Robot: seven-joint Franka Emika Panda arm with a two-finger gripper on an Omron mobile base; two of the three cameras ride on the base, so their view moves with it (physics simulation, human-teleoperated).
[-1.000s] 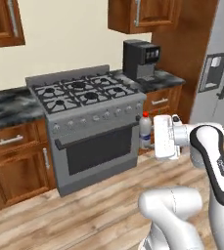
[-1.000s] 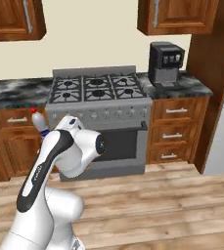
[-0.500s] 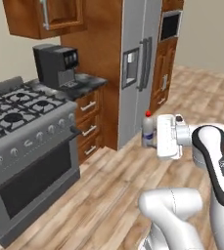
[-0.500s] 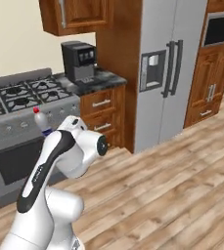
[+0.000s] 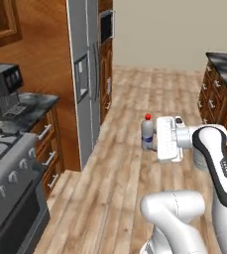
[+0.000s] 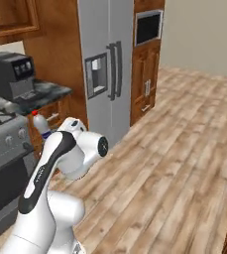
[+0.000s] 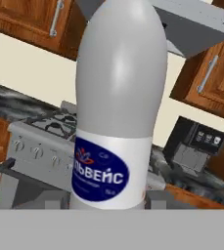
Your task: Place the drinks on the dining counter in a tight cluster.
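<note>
Gripper (image 5: 153,139) clamped part-open around small grey bottle (image 5: 147,133), red cap up. Bottle held upright in mid-air, out in front of fridge (image 5: 85,74), above wood floor (image 5: 130,163).

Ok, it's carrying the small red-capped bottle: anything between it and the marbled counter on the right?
Nothing visible does. The small bottle rides upright in the gripper, and bare wooden floor stretches from it to the dark marbled counter with wooden drawers at the far right.
</note>
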